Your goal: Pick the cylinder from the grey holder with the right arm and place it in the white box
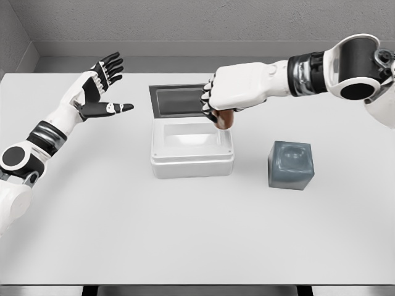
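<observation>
Near right, the grey cube-shaped holder (pixel 291 164) sits empty. Right hand (pixel 223 98), fingers wrapped round the brown cylinder (pixel 224 119), hangs over the white open box (pixel 192 161); best to lower it leftward before releasing. Left hand (pixel 99 89) hovers far left, fingers spread.

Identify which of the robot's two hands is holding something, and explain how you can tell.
The right hand: its fingers curl around the brown cylinder above the white box. The left hand is spread open, empty.

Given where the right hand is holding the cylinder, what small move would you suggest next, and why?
Probably lower it, then release: the right hand grips the brown cylinder above the white box's open right edge, and the grey holder sits empty.
</observation>
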`<move>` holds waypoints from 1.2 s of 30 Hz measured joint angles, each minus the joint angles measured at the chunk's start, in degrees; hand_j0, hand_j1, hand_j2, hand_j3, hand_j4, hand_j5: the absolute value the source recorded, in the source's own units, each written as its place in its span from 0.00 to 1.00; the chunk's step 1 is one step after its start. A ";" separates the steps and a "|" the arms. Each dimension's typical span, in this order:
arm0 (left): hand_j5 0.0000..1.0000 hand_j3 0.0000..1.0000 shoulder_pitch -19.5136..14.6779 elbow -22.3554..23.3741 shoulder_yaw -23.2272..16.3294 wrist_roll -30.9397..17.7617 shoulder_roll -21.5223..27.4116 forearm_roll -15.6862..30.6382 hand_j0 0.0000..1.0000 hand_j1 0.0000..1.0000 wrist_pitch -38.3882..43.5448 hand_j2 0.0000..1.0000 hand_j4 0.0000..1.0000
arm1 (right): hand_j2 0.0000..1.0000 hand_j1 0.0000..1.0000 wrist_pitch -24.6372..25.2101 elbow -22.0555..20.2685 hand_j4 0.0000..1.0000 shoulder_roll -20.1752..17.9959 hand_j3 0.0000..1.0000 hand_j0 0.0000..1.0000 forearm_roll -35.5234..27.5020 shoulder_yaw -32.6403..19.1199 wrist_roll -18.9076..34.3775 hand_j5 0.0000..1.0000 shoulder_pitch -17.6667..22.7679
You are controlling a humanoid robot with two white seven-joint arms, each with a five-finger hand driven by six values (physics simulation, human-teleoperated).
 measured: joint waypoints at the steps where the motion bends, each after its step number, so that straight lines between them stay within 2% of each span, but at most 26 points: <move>1: 1.00 1.00 -0.09 -0.01 0.00 0.00 0.00 0.00 1.00 1.00 -0.01 1.00 1.00 | 0.42 0.42 -0.01 0.35 0.42 0.45 0.42 0.42 0.03 0.05 0.00 0.42 -0.09; 8: 1.00 1.00 -0.09 -0.05 0.01 0.00 0.00 0.00 1.00 1.00 -0.05 1.00 1.00 | 0.42 0.42 0.01 2.48 0.42 2.36 0.42 0.42 0.07 0.92 0.00 0.42 -0.44; 11: 1.00 1.00 -0.09 -0.06 0.03 0.00 -0.02 0.00 1.00 1.00 -0.05 1.00 1.00 | 0.46 0.46 -0.02 3.47 0.46 2.95 0.46 0.46 0.15 1.33 0.01 0.46 -0.88; 12: 1.00 1.00 -0.09 -0.06 0.07 0.00 -0.04 0.00 1.00 1.00 -0.05 1.00 1.00 | 0.52 0.52 -0.02 3.62 0.52 3.11 0.52 0.52 0.15 1.40 0.01 0.52 -0.88; 13: 1.00 1.00 -0.09 -0.05 0.10 0.00 -0.05 0.00 1.00 1.00 -0.05 1.00 1.00 | 0.78 0.78 -0.02 3.66 0.78 3.22 0.78 0.78 0.21 1.45 0.00 0.78 -0.88; 14: 1.00 1.00 -0.09 -0.06 0.12 0.00 -0.06 0.00 1.00 1.00 -0.05 1.00 1.00 | 1.00 1.00 -0.01 3.67 1.00 3.32 1.00 1.00 0.41 1.48 0.00 1.00 -0.88; 21: 1.00 1.00 0.00 -0.15 0.18 0.00 -0.03 0.00 1.00 1.00 -0.05 1.00 1.00 | 1.00 1.00 -0.01 2.56 1.00 3.36 1.00 1.00 0.75 1.13 0.00 1.00 -1.49; 24: 1.00 1.00 0.09 -0.37 0.16 0.00 -0.03 -0.01 1.00 1.00 -0.05 1.00 1.00 | 1.00 1.00 -0.01 -4.42 1.00 -0.82 1.00 1.00 0.11 -0.75 0.00 1.00 -0.88; 26: 1.00 1.00 0.44 -0.70 0.05 0.00 -0.19 -0.08 1.00 1.00 -0.05 1.00 1.00 | 1.00 1.00 0.01 -8.45 1.00 -5.57 1.00 1.00 -2.67 -2.37 -0.01 1.00 -0.44; 27: 1.00 1.00 0.61 -1.01 -0.05 0.00 -0.31 -0.20 1.00 1.00 -0.05 1.00 1.00 | 1.00 1.00 -0.03 -9.71 1.00 -8.35 1.00 1.00 -5.13 -3.54 -0.01 1.00 1.22; 31: 1.00 1.00 1.05 -2.63 -0.64 0.01 -1.10 -0.84 1.00 1.00 0.04 1.00 1.00 | 1.00 1.00 -0.14 -12.04 1.00 -18.52 1.00 1.00 -16.72 -14.81 0.02 1.00 14.76; 34: 1.00 1.00 0.97 -3.10 -1.06 0.04 -2.43 -1.18 1.00 1.00 0.12 1.00 1.00 | 1.00 1.00 0.02 -12.53 1.00 -22.93 1.00 1.00 -25.32 -25.72 -0.01 1.00 29.26; 36: 1.00 1.00 0.96 -3.28 -1.52 0.06 -3.23 -1.34 1.00 1.00 0.16 1.00 1.00 | 1.00 1.00 -0.15 -12.62 1.00 -23.98 1.00 1.00 -30.55 -32.43 0.02 1.00 37.52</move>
